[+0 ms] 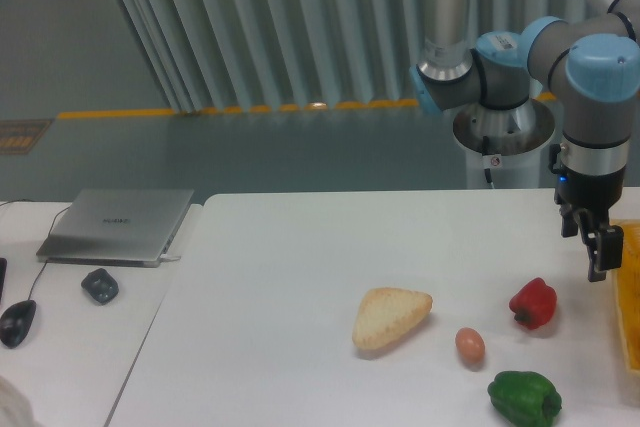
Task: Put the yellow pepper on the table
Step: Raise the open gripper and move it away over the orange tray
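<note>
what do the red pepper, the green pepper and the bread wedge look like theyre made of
The red pepper and green pepper look like smooth, glossy plastic, judging by their bright highlights and even color, though real peppers can't be ruled out. The bread wedge looks matte and tan, with a pale face; foam or plastic, hard to tell.

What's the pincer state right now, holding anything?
Pincer: raised at the table's right edge, near the red pepper; nothing visibly held; open.
</note>
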You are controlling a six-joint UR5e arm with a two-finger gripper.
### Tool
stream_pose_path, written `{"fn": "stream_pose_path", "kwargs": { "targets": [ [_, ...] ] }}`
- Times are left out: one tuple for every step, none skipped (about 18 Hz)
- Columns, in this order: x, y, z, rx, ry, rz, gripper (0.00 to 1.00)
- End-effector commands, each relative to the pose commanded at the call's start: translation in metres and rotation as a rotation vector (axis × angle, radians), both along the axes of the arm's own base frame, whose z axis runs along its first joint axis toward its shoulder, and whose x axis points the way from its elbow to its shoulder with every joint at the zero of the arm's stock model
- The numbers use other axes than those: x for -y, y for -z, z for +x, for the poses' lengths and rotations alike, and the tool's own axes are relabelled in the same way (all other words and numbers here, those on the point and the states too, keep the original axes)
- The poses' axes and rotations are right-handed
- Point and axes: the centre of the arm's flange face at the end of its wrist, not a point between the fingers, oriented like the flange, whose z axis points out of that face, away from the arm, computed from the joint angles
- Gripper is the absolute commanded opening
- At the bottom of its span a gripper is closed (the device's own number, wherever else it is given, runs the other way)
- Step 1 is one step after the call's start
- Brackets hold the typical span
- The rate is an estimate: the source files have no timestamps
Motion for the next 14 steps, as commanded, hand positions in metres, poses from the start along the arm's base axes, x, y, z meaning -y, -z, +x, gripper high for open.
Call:
{"fn": "stream_pose_path", "kwargs": {
  "targets": [
    [0.002, 0.002, 0.003, 0.002, 0.000, 0.002, 1.00],
    [0.003, 0.001, 0.003, 0.002, -0.001, 0.002, 1.00],
    [0.003, 0.000, 0.003, 0.001, -0.001, 0.003, 1.00],
    [0.003, 0.000, 0.003, 0.002, -0.001, 0.005, 1.00],
    [0.002, 0.000, 0.004, 0.004, 0.001, 0.008, 1.00],
    [0.002, 0.000, 0.004, 0.006, -0.002, 0.011, 1.00],
    [0.003, 0.002, 0.003, 0.006, -0.011, 0.012, 1.00],
    [0.006, 0.002, -0.002, 0.005, -0.022, 0.013, 1.00],
    [0.011, 0.001, -0.007, 0.003, -0.033, 0.018, 1.00],
    [0.011, 0.001, -0.008, 0.009, -0.037, 0.029, 1.00],
    [0.012, 0.002, -0.010, 0.012, -0.041, 0.033, 1.00],
    [0.013, 0.002, -0.011, 0.010, -0.046, 0.033, 1.00],
    [0.016, 0.004, -0.015, 0.009, -0.055, 0.031, 1.00],
    [0.022, 0.005, -0.023, 0.008, -0.069, 0.028, 1.00]
  ]
}}
